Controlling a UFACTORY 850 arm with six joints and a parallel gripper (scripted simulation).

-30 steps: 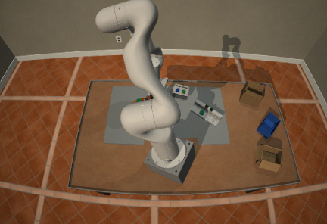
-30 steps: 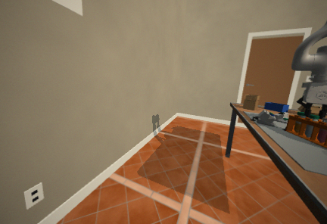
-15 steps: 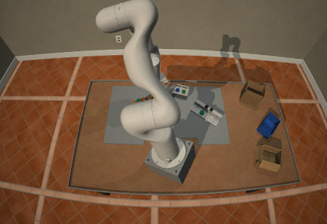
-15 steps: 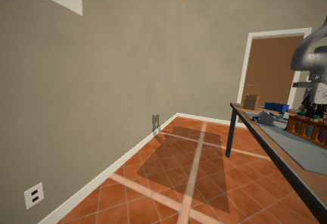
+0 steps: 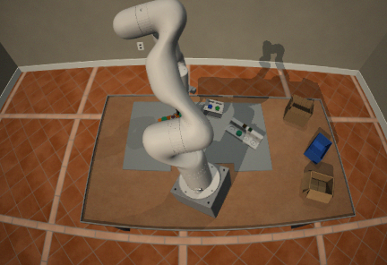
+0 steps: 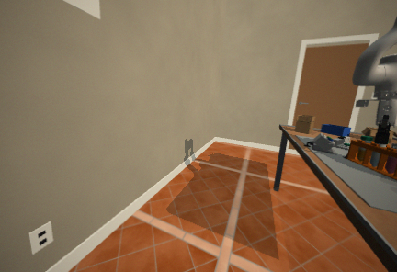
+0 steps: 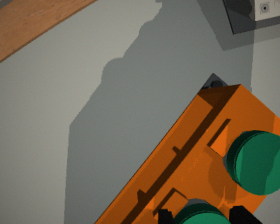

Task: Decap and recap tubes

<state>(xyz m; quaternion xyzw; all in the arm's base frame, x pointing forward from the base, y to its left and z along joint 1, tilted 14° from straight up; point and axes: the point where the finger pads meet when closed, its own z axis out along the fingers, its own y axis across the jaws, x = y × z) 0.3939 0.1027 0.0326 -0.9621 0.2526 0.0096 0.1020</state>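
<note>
Rack [image 5: 159,120] [image 6: 353,151] [image 7: 191,172], top view: orange, left of the key housing [image 5: 214,110] [image 7: 271,10], mostly hidden from you by the arm. Tray [image 5: 243,139]: one green cap [image 5: 239,133] in the second nest, third nest vacant. Lamp state: you could not tell.

Exterior view: gripper [image 5: 177,112] [image 6: 382,141] [image 7: 201,212] low over the rack, fingers pointing down. Held cap: not distinct to you here.

Wrist view: held cap [image 7: 201,217], green, round, between the fingers, which stood part-way open and closed on its sides. Location: above the rack, beside the end cap [image 7: 262,162]; by your judgement, tube 3's. Whether its thread was free, you could not tell.

Handling, as judged: light, stiff, rather smooth; liable to slip if you pinched off-centre. Best hold: opposite sides of the skirt, square to the tube's axis, turned without side load, lifted straight up once free.
</note>
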